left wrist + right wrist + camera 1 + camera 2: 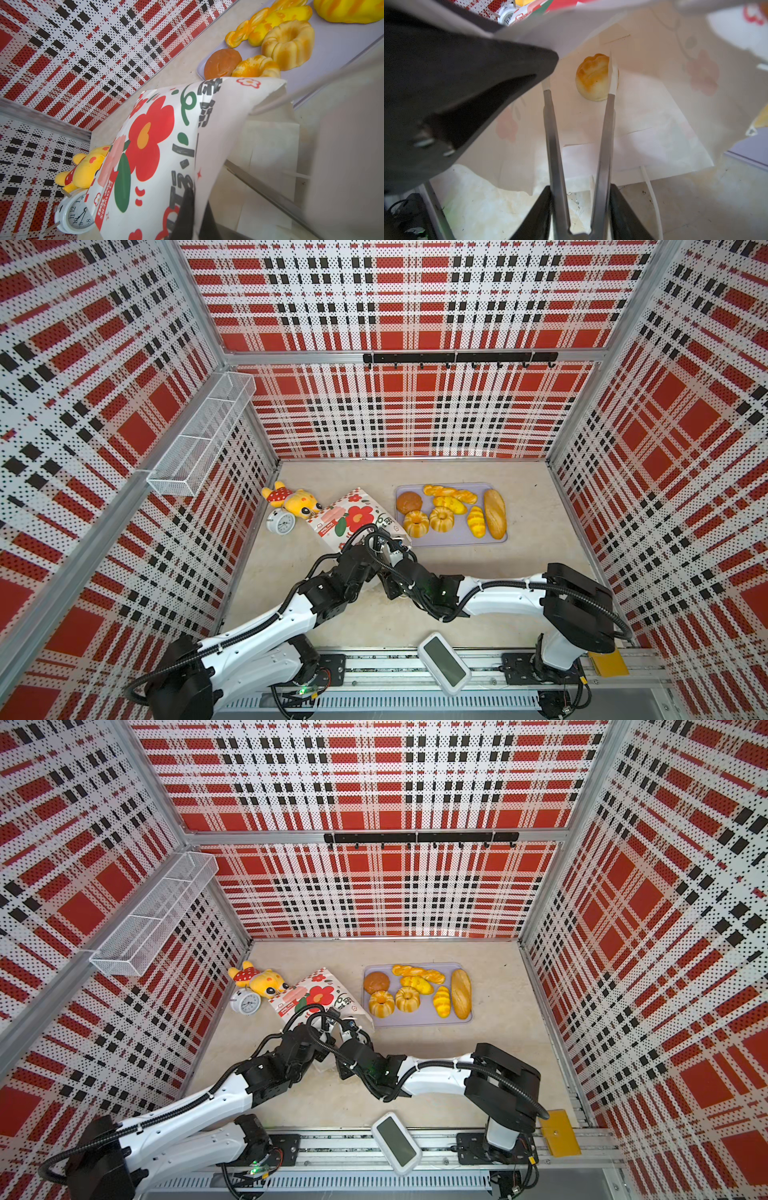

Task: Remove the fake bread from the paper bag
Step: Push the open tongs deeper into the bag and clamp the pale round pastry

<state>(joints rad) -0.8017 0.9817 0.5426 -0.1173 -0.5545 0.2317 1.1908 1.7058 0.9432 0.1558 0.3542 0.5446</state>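
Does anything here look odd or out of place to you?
The paper bag lies tipped on its side, its mouth edge pinched up by the left gripper. One small roll sits deep inside, at the tips of the tongs, while the other bread is on the tray. Nothing looks spilled.

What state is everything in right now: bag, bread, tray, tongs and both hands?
paper bag, lying on its side, mouth held open
small roll, inside the paper bag, not gripped
other bread, seven pieces on the tray
tongs, open, tips at the small roll
left hand, shut on the paper bag
right hand, partly open, holding the tongs
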